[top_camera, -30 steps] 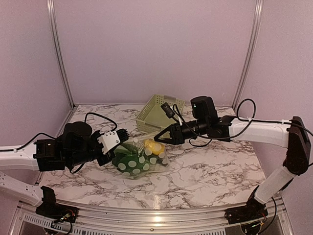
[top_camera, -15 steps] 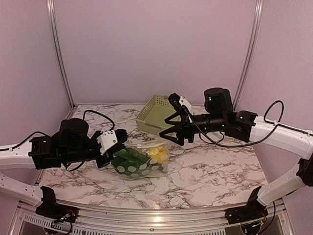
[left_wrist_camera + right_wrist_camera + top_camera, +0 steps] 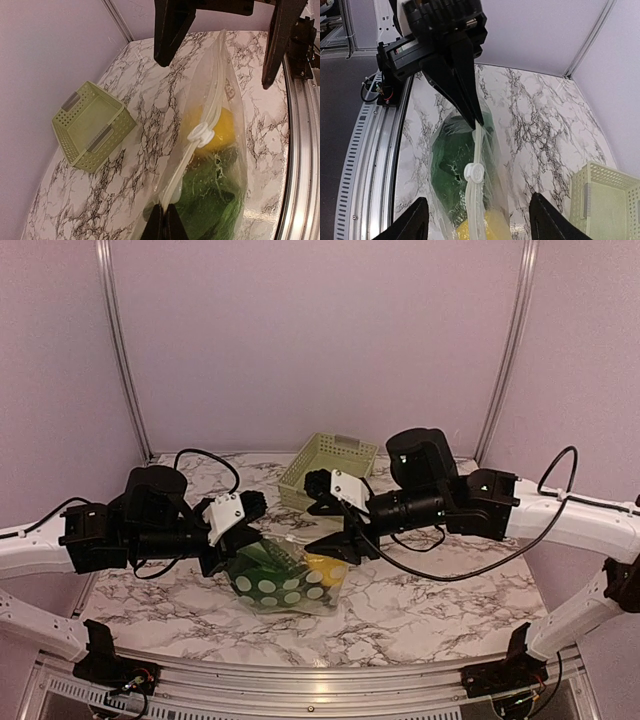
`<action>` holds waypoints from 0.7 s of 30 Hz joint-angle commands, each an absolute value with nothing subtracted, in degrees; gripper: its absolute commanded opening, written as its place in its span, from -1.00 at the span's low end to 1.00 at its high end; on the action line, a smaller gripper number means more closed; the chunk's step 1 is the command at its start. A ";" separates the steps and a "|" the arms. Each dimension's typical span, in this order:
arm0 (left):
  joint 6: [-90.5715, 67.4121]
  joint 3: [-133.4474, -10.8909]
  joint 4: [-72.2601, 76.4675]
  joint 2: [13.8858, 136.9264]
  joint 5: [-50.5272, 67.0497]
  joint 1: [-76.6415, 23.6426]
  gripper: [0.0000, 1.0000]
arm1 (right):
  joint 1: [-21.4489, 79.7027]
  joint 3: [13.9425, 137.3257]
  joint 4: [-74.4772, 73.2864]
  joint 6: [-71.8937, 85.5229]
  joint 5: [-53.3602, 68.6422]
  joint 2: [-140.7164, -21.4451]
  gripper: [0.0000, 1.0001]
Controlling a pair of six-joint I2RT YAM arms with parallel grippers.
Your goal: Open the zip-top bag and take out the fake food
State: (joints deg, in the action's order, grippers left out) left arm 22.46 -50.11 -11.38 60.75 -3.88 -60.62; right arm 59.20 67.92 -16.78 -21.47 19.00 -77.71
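1. While the left claw (image 3: 248,518) pinches one end of the zip-top bag (image 3: 285,580), likely to steady it mid-surface, the right claw (image 3: 322,518) gapes wide and empty at the other end.
2. Left wrist: shut tips grip the zip strip, and the white slider (image 3: 201,134) sits partway along.
3. Right wrist: clear, crinkled plastic shows green and yellow fake food (image 3: 452,160) inside.

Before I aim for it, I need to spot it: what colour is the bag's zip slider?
White; the slider shows best in the left wrist view.
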 commanded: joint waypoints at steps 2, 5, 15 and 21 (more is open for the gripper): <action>20.61 -51.87 -12.25 61.39 -1.41 -59.58 -1.00 | 61.90 72.38 -22.17 -25.38 14.02 -81.48 0.26; 20.49 -51.64 -11.81 60.93 -0.68 -58.97 -1.00 | 62.03 72.36 -22.34 -25.64 11.65 -82.87 0.21; 21.26 -48.92 -9.29 57.07 2.80 -57.44 -1.00 | 62.06 70.12 -21.13 -23.91 1.90 -83.70 -0.34; 20.86 -46.81 -7.88 54.58 2.60 -56.03 -1.00 | 62.06 70.05 -21.79 -23.39 0.26 -83.20 -0.70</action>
